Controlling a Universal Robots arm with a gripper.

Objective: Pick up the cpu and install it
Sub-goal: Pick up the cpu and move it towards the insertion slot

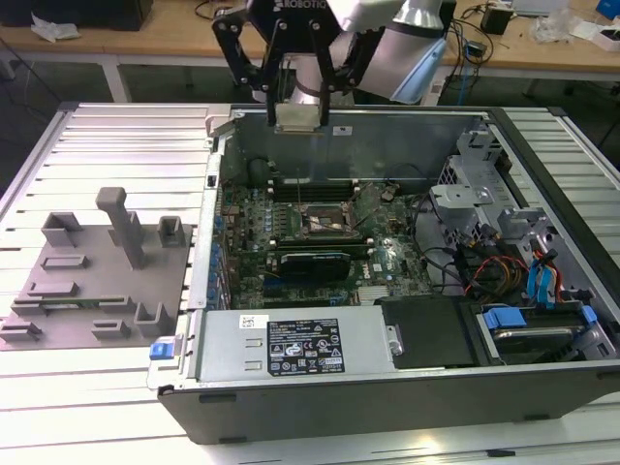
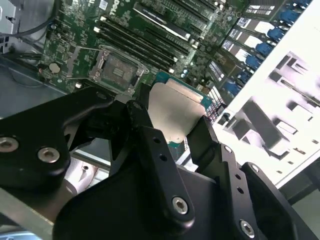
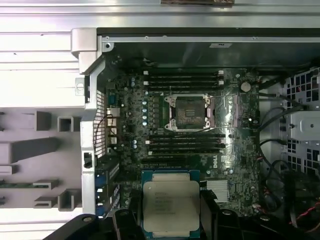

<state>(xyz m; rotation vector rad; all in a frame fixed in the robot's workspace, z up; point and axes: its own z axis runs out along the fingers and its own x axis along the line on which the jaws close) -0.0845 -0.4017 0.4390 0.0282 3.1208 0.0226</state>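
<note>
Gripper: its black fingers are clamped on two opposite edges of the cpu, with the chip's pale metal lid facing up toward both wrist cameras.
Cpu: carried in the air, roughly level and touching nothing but the fingers. In the exterior view it hangs high above the open case, well clear of everything inside.
Step in hand: by my reading this is the carry between pick and install. The chip is lifted and gripped, and it is not yet seated.
Offset: in the first wrist view the chip lies over the board on the expansion card side of the socket, beside the socket and not above it.
Socket: a square metal frame on the motherboard. Its dark centre is bare, so nothing sits in it. I cannot tell how its bracket and lever stand.
What seating calls for: as a judgement, the chip must be centred over the frame, its edges square to the frame's, and lowered flat. The contacts look fragile, so a tilted or sideways entry is the risk.
Memory slots: long dark rows flank the socket on two sides, close to the frame.
Power supply: a grey box along the case's near wall in the exterior view, well apart from the socket.
Grey fixture tray: sits outside the case on the ribbed table, at the exterior view's left.
</note>
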